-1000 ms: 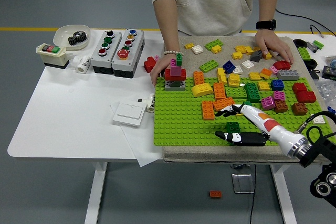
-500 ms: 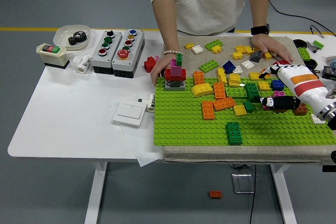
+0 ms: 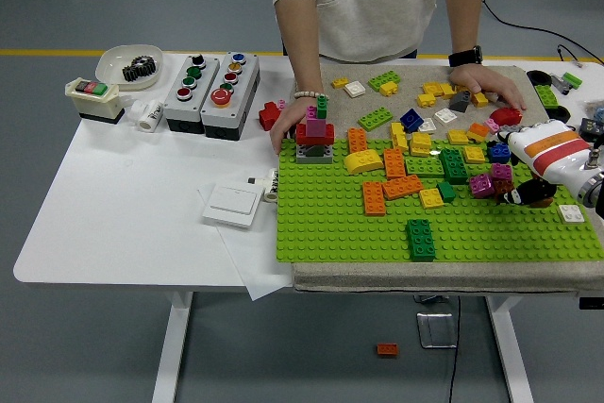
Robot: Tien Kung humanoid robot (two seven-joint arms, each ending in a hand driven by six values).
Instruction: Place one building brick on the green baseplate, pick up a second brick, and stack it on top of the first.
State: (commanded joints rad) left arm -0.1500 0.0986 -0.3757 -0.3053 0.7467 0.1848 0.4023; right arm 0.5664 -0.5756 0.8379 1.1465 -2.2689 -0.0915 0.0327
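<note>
A dark green brick (image 3: pixel 421 239) sits alone on the front part of the green baseplate (image 3: pixel 330 224). Many loose bricks lie on the plate's back half, among them orange bricks (image 3: pixel 389 186), a yellow one (image 3: pixel 431 198) and a magenta one (image 3: pixel 482 185). My right hand (image 3: pixel 510 181), white with orange stripes, hangs low over the bricks at the plate's right side, beside a brown brick (image 3: pixel 541 193). Whether it grips one is hidden. A small tower of bricks (image 3: pixel 315 134) stands at the back left corner.
A person stands at the far side, one hand (image 3: pixel 286 131) resting by the tower, the other (image 3: pixel 486 77) on the loose bricks at the back right. Two button boxes (image 3: pixel 209 84), a white bowl (image 3: pixel 127 65), a white switch (image 3: pixel 232 204) lie to the left.
My right hand has left the dark green brick on the plate's front and moved back and right to the loose bricks. The person's hands have hardly moved.
</note>
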